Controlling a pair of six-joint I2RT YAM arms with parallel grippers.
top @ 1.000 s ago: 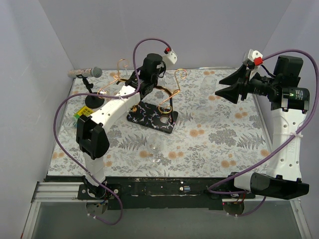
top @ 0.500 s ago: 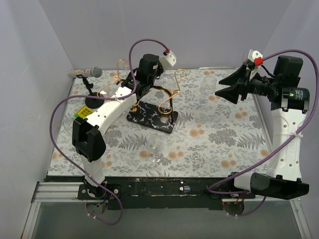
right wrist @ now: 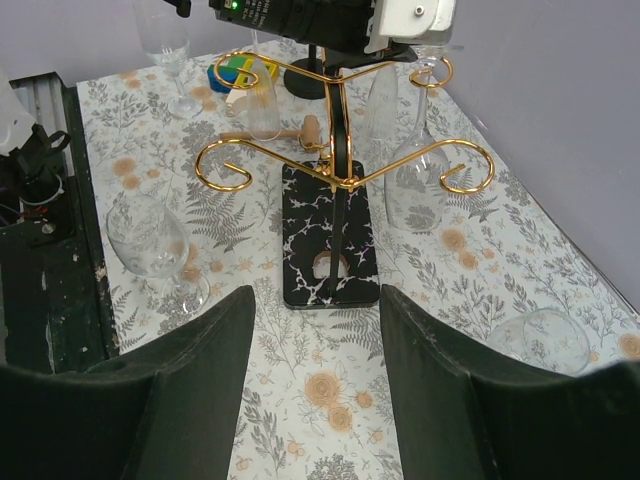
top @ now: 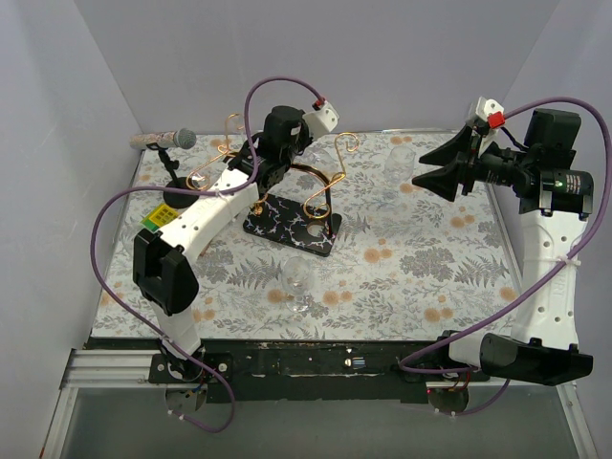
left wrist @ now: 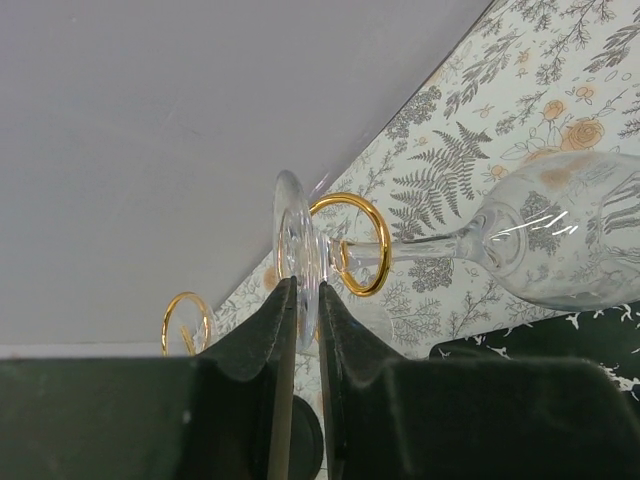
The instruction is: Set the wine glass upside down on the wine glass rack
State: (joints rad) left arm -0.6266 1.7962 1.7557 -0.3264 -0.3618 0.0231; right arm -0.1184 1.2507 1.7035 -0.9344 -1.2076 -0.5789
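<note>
My left pincer (left wrist: 305,290) is squeezed nearly shut on the foot rim of the wine glass (left wrist: 570,240), whose stem runs crosswise off to my right through a gold curl of the wine glass rack (left wrist: 346,198), bowl beyond it.

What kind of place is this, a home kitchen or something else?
Probably a robot lab booth, not a home: plain walls enclose one floral-covered table, the left arm and right arm are bolted to its edge, and a microphone stands by.
</note>
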